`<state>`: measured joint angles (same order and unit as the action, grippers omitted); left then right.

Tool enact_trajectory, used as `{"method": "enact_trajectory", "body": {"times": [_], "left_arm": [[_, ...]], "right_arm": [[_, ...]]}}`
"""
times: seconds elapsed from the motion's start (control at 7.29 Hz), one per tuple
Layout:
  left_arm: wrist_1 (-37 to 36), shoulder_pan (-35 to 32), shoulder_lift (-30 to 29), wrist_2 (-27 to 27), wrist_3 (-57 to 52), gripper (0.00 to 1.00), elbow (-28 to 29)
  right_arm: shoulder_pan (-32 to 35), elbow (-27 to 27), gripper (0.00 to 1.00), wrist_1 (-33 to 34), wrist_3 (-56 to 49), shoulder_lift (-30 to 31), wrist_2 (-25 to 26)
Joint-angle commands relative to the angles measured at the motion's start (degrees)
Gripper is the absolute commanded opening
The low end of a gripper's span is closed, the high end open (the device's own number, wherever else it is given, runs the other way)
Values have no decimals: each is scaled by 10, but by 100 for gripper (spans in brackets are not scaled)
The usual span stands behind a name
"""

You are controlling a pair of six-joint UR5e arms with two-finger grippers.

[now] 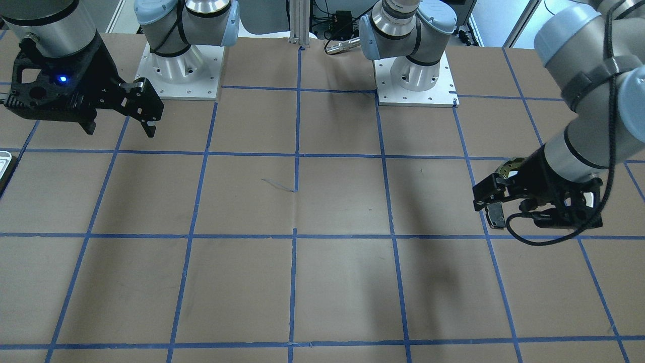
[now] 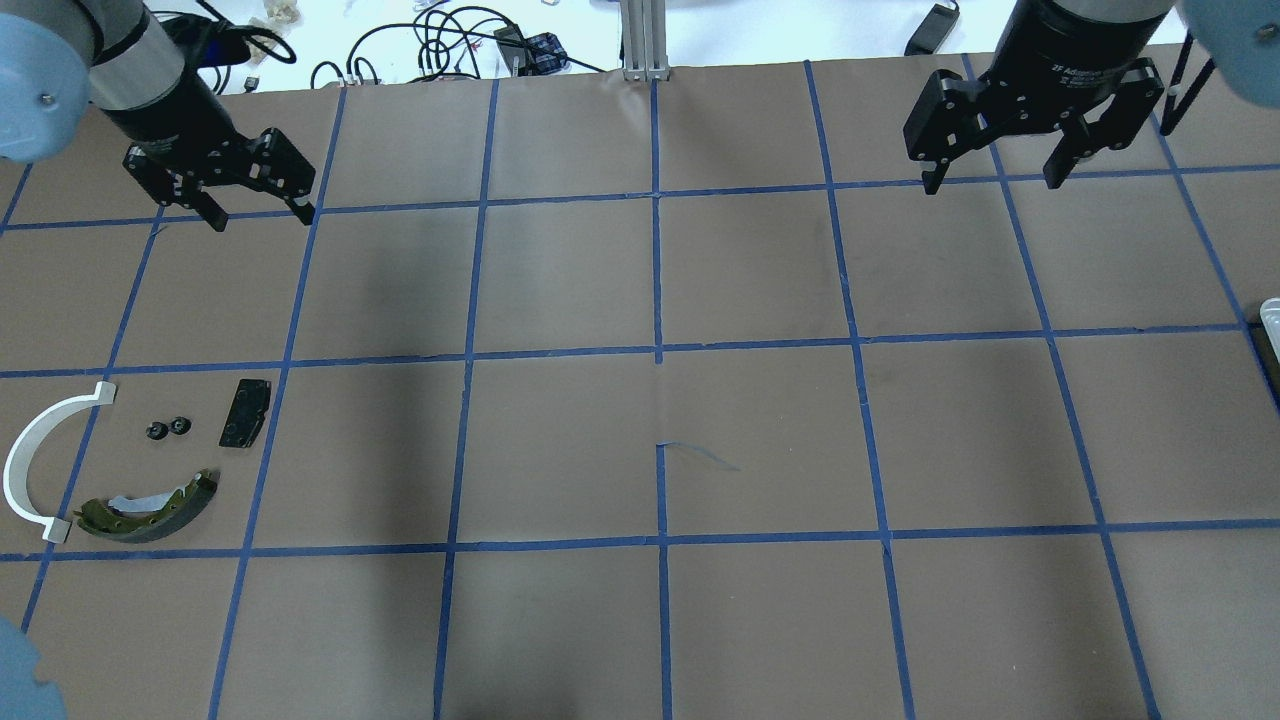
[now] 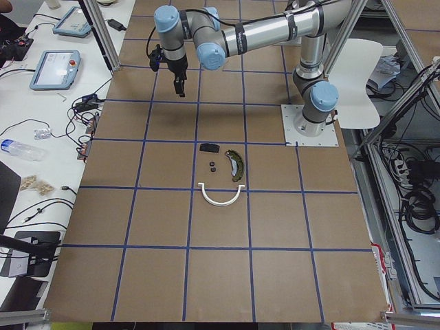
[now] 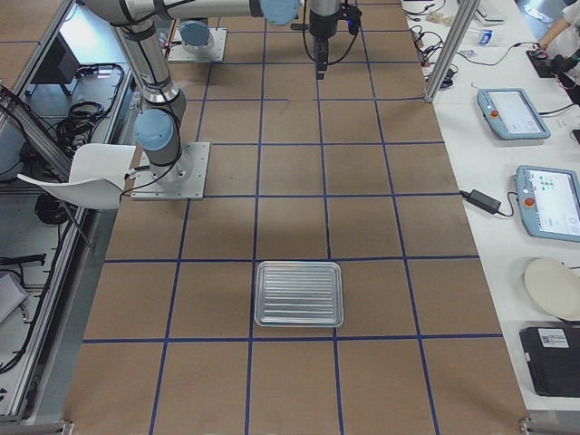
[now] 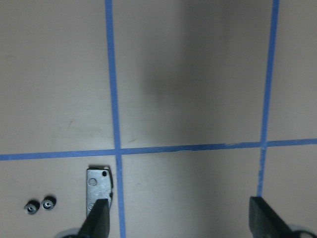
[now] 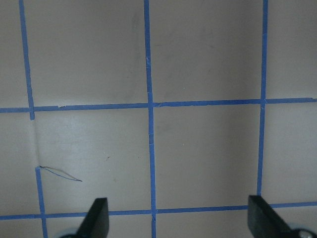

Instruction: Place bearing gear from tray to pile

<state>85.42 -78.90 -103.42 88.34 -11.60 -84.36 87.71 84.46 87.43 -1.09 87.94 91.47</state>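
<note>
Both pincers hang spread and empty over the bench (image 2: pixel 640 450), the left pincer (image 2: pixel 262 215) near its far edge on the left half, the right pincer (image 2: pixel 990 183) likewise on the right half. Two small bearing gears (image 2: pixel 181 426) already lie in the pile (image 2: pixel 150 505), between the white arc strip (image 2: pixel 30 455) and the black pad (image 2: pixel 245 412). They sit robot-ward of the left pincer, which is much the nearer. The tray (image 4: pixel 299 294) by the right edge shows only its ribbed floor, so we judge nothing is left to fetch.
</note>
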Motion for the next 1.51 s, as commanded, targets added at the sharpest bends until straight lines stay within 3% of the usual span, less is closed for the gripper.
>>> {"method": "enact_trajectory", "body": {"times": [0.0,0.69,1.37], "left_arm": [[39,-76,36,3,43,100,3],[89,-83,102,0,39,100,-26],[85,-80,104,3,36,100,-40]], "right_arm": [[0,0,100,0,0,0,-2],[-1,0,100,0,0,0,-1],[-2,0,100,1,0,0,-1]]}}
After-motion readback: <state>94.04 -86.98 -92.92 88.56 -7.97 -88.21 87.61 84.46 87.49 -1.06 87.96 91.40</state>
